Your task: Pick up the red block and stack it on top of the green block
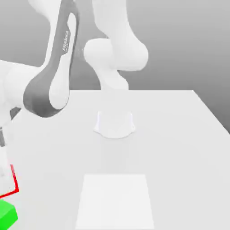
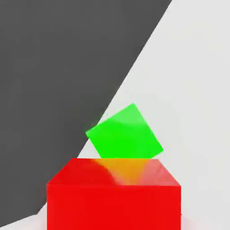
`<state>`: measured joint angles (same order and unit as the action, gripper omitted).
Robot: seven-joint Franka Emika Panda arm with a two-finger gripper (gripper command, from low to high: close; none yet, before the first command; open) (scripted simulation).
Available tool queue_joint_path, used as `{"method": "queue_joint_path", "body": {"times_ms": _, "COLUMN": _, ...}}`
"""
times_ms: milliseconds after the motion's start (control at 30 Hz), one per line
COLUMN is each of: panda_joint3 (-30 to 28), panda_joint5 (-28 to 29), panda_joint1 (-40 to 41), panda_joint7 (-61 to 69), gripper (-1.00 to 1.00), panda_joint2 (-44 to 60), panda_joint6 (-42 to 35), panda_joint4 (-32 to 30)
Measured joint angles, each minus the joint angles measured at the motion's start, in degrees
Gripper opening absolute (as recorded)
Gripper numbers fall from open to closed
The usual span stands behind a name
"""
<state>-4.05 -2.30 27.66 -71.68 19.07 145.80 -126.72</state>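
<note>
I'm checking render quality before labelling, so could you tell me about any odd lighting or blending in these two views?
Exterior view: flat, even light, the table nearly shadowless. Hand view: an orange patch tints the red block below the green block, with soft edges.

Smooth glossy white arm (image 1: 114, 54) of rounded, bulbous segments, joined by thick curved elbows. Nearest link (image 1: 51, 81) white with a long dark grey panel along one side, ending in a rounded grey cap. Small white "FRANKA" lettering (image 1: 66, 41) printed lengthwise on that link. Round white base (image 1: 114, 125), flared and low, with a faint notched rim. No cables or screws visible; seams only faintly marked.
</note>
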Motion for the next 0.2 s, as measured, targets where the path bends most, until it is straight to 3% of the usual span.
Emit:
{"method": "queue_joint_path", "body": {"times_ms": 67, "panda_joint3": 0.3, "panda_joint5": -0.6, "panda_joint1": 0.4, "panda_joint7": 0.6, "gripper": -1.00, "panda_joint2": 4.0, "panda_joint6": 3.4, "panda_joint4": 0.6}}
{"method": "queue_joint_path", "body": {"times_ms": 100, "panda_joint3": 0.4, "panda_joint5": -0.8, "panda_joint1": 0.6, "panda_joint7": 0.7, "gripper": 1.00, "panda_joint2": 5.3, "panda_joint6": 4.5, "panda_joint4": 0.7}}
{"method": "queue_joint_path", "body": {"times_ms": 200, "panda_joint3": 0.4, "panda_joint5": -0.8, "panda_joint1": 0.6, "panda_joint7": 0.7, "gripper": 1.00, "panda_joint2": 5.3, "panda_joint6": 4.5, "panda_joint4": 0.7}}
